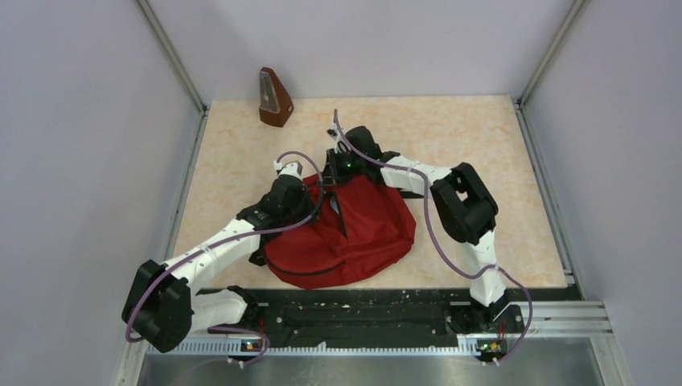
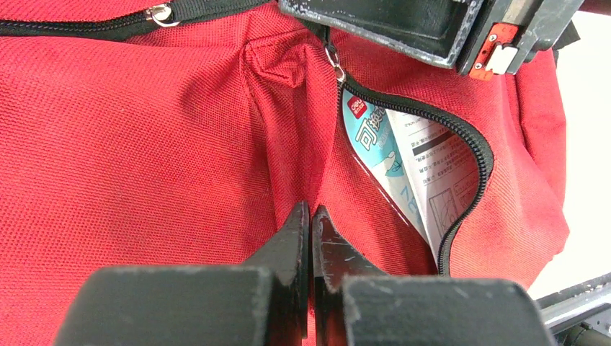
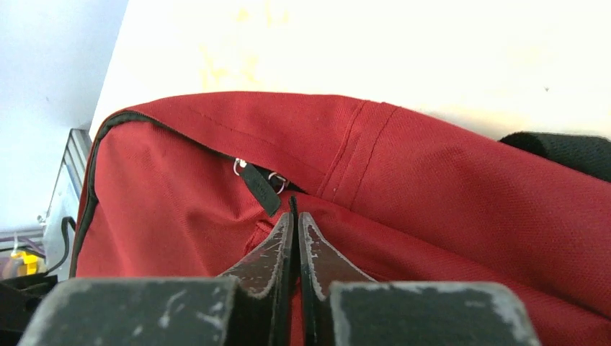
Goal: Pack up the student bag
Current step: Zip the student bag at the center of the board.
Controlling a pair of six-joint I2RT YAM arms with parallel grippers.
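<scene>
Closest to the left wrist lens, the left hand (image 2: 310, 216) has its fingers pressed together on a fold of the student bag (image 2: 144, 180), just beside the front pocket's zipper (image 2: 488, 157). The bench (image 1: 474, 137) carries the bag at its near edge, a little left of centre, with the bag's front rim reaching the black rail (image 1: 362, 310). Bare bench lies wide to the right and along the far side, with less room on the left. The right hand (image 3: 294, 216), over the bag's far end, is clamped on a fold of fabric beside the zipper pull (image 2: 333, 63). A brown metronome (image 1: 274, 98) stands well apart in the far left corner. A printed packet (image 2: 414, 169) shows inside the partly unzipped pocket.
</scene>
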